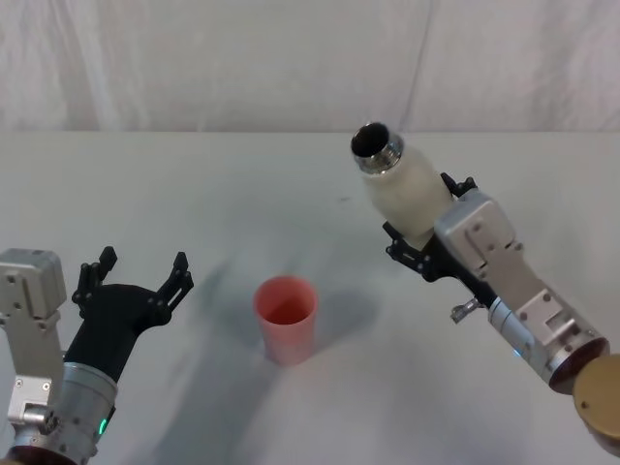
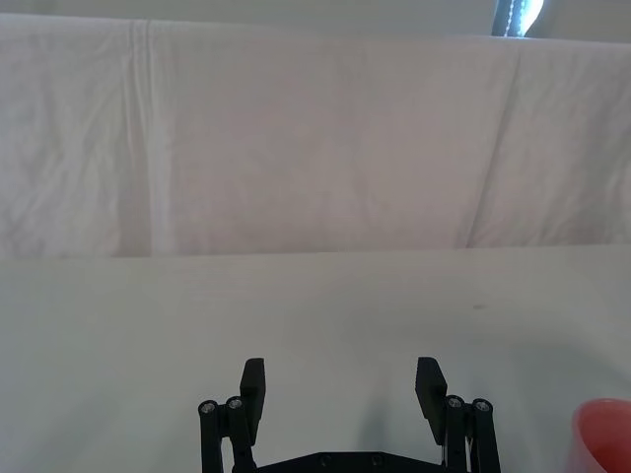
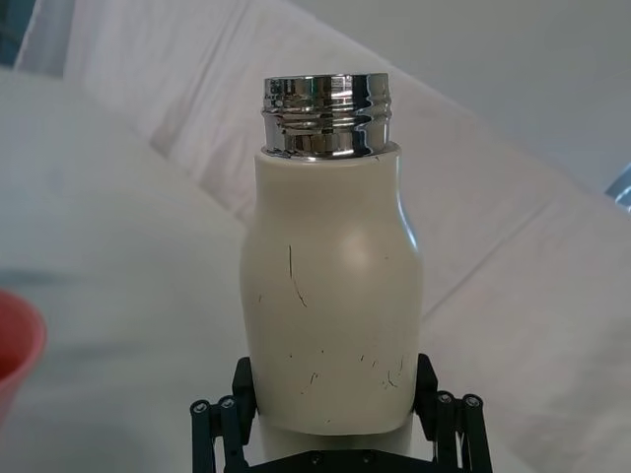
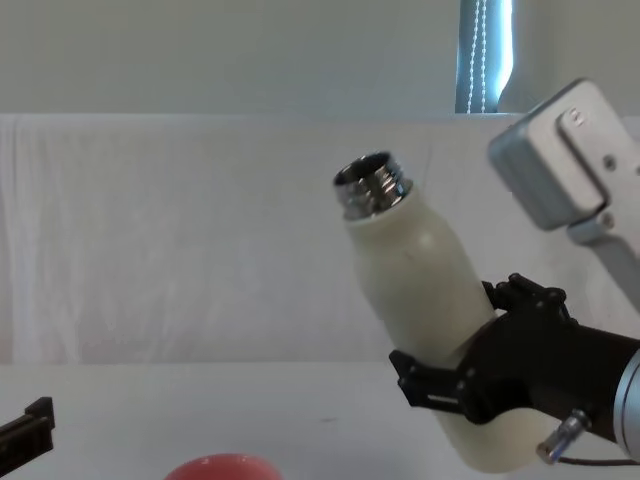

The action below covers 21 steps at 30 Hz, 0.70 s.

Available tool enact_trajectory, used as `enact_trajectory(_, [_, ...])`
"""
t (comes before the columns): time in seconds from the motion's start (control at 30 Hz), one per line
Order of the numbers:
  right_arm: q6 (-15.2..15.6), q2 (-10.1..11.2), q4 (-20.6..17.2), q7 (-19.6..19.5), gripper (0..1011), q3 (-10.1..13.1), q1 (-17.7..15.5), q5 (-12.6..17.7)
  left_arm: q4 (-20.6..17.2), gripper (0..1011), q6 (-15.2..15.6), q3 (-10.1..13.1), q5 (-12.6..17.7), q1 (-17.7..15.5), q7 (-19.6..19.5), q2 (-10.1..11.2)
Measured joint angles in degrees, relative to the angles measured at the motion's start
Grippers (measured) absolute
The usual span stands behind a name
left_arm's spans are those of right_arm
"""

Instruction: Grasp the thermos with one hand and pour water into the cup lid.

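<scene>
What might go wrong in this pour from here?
The right gripper holds the thermos low on its body, tilted, lifted off the table, so it may slip or swing. Its open neck sits off to the side of the cup lid, so water could miss it. The small cup may tip over.

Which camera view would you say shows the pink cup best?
The head view: the whole cup stands upright on the table, its opening visible. The chest and both wrist views catch only an edge of its rim.
</scene>
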Motion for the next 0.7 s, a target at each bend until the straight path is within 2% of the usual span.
enact_trajectory(0.07, [0.03,0.58,0.1,-0.46,959,-0.69,0.21,-2.62,0.0,1001,0.0,0.0,0.0,0.0,0.0,0.0])
enact_trajectory(0.1, [0.03,0.58,0.1,-0.46,959,-0.69,0.21,-2.62,0.0,1001,0.0,0.0,0.0,0.0,0.0,0.0])
enact_trajectory(0.27, [-0.12,1.27,0.26,-1.21,959,-1.65,0.52,-7.32,0.0,1001,0.0,0.0,0.0,0.0,0.0,0.0])
enact_trajectory(0.33, [-0.16,1.35,0.26,-1.29,960,-1.76,0.55,-7.85,0.0,1001,0.0,0.0,0.0,0.0,0.0,0.0])
enact_trajectory(0.43, [-0.6,1.8,0.31,-1.77,960,-2.34,0.71,-10.65,0.0,1001,0.0,0.0,0.0,0.0,0.0,0.0])
enact_trajectory(0.7, [-1.8,2.82,0.42,-2.61,959,-3.55,1.03,-15.45,0.0,1001,0.0,0.0,0.0,0.0,0.0,0.0])
